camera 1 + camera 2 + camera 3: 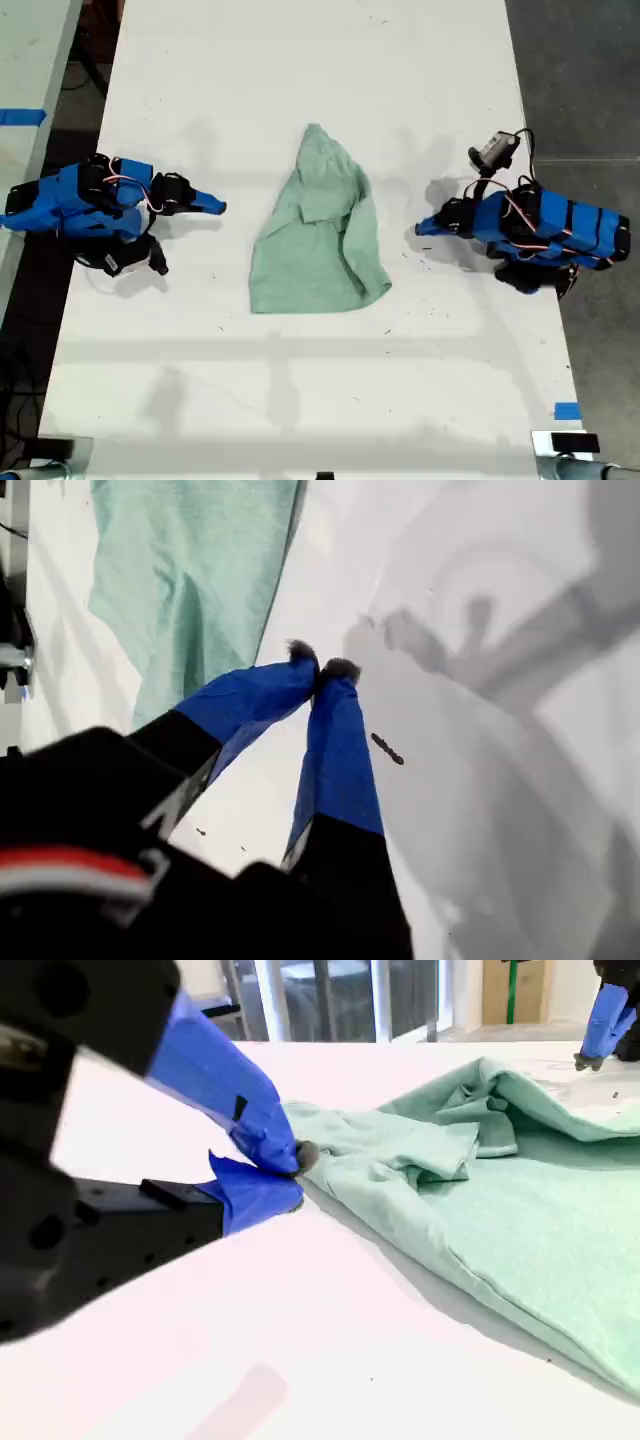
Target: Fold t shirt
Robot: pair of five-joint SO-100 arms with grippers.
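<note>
Mint-green cotton t shirt (320,240), wrinkled and partly folded into a rough triangle, lies in the middle of a long white desk (200,60). Its narrow end points toward the exterior view's top, its wide hem toward the bottom. One sleeve is folded across the front.

Two blue robot arms lie low on the desk, one on each side of the shirt. My first gripper (420,229) is on the exterior view's right. Its jaws are pressed together, hold nothing, and point at the shirt's edge from a short way off. My second gripper (220,207) is on the exterior view's left. Its jaws are also closed and empty, near the shirt but clear of it.
</note>
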